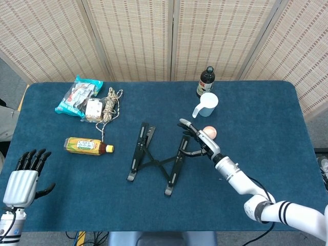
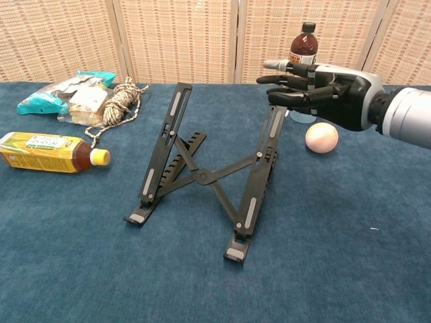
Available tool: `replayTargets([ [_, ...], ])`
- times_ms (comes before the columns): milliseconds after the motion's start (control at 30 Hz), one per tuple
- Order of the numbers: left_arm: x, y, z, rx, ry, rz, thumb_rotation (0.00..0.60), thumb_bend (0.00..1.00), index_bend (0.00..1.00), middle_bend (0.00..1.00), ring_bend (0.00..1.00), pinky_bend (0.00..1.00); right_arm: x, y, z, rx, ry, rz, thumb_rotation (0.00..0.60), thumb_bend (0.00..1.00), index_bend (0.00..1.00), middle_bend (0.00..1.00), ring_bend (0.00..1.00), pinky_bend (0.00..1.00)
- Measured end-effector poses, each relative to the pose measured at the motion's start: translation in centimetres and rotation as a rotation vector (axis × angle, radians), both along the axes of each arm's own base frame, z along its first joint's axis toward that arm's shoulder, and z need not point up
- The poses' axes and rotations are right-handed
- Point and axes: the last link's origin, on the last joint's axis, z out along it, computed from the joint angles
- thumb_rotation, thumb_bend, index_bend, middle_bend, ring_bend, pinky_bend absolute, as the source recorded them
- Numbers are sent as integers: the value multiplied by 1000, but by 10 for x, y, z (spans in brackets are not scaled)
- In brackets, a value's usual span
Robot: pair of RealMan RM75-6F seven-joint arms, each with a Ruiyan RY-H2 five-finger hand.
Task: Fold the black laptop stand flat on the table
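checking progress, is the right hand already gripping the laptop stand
No, in the chest view the right hand hovers open above the top of the laptop stand, fingers apart and clear of it.
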Motion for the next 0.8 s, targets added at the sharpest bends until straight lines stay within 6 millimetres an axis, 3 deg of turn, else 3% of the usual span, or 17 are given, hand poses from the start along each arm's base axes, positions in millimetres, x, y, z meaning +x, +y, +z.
replayTargets([
  [233, -1, -1, 0, -1, 0, 8, 600, 135, 116, 75, 56, 40, 10, 3, -4, 33, -72, 27, 600, 208, 0, 132, 35, 104],
  [400, -1, -1, 0, -2, 1, 9, 600, 135, 116, 75, 56, 40, 17, 13, 5, 37, -124, 85, 600, 209, 0, 135, 41, 105],
  [800, 1, 0, -3, -12, 0, 6, 600, 135, 116, 76, 56, 39, 38, 59, 31, 85, -187, 259, 600, 209, 0, 135, 41, 106],
])
